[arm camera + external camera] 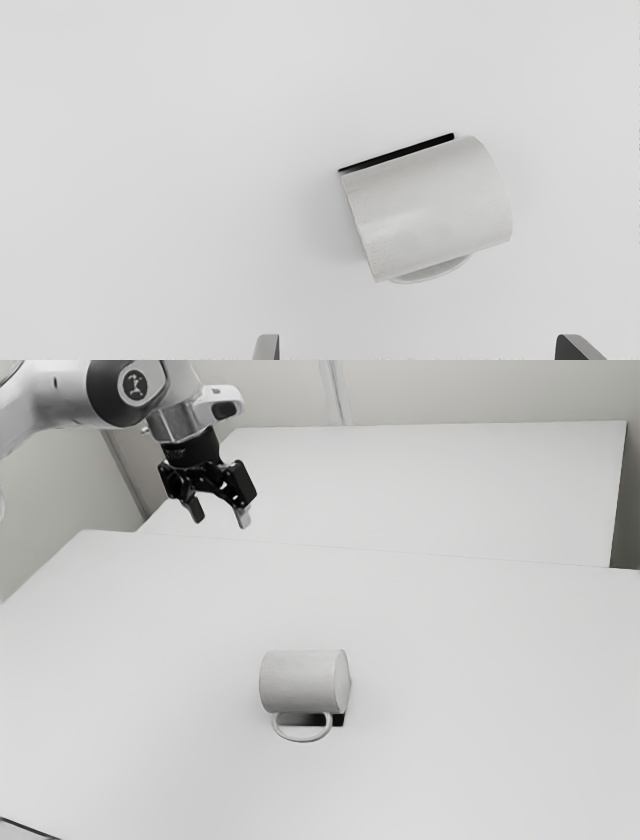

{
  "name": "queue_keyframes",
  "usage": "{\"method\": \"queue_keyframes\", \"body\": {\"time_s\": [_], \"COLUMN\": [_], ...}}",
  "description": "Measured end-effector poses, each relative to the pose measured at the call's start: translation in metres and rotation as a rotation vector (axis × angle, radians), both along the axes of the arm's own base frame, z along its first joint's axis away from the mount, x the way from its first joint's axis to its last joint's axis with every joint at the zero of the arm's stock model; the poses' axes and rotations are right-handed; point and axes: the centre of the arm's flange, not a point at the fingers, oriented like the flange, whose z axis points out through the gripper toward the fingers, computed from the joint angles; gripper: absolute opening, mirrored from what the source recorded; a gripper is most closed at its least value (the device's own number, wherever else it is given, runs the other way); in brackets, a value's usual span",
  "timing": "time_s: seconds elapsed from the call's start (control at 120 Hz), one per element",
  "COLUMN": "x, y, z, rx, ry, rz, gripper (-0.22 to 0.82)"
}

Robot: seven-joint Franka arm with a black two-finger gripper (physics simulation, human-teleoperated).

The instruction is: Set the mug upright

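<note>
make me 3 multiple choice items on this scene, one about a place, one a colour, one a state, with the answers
1. Where is the gripper?
A) touching the mug
B) raised, apart from the mug
C) inside the mug

2. What colour is the mug?
A) red
B) dark blue
C) white to pale grey

3. How does the mug rest?
A) on its side
B) upright
C) upside down

1 B: the exterior view shows a wide gap between them.
2 C: both views show a pale, plain outer wall.
3 A: its round wall lies along the table.
</note>
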Motion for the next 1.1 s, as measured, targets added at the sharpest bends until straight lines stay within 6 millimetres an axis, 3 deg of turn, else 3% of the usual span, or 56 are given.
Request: {"method": "queue_keyframes", "body": {"time_s": [0.15,0.3,0.6,0.842,1.1], "x": [-0.002,-0.014,-0.024,-0.035,-0.048], "y": [-0.002,0.000,0.025,0.047,0.064], "z": [-0.002,-0.025,-0.094,-0.170,-0.233], "rx": [-0.003,-0.012,-0.121,-0.267,-0.480], "ry": [0.003,0.028,0.090,0.135,0.124], "rz": [-0.004,0.006,0.089,0.173,0.269], "gripper": [0.60,0.60,0.60,0.60,0.60]}}
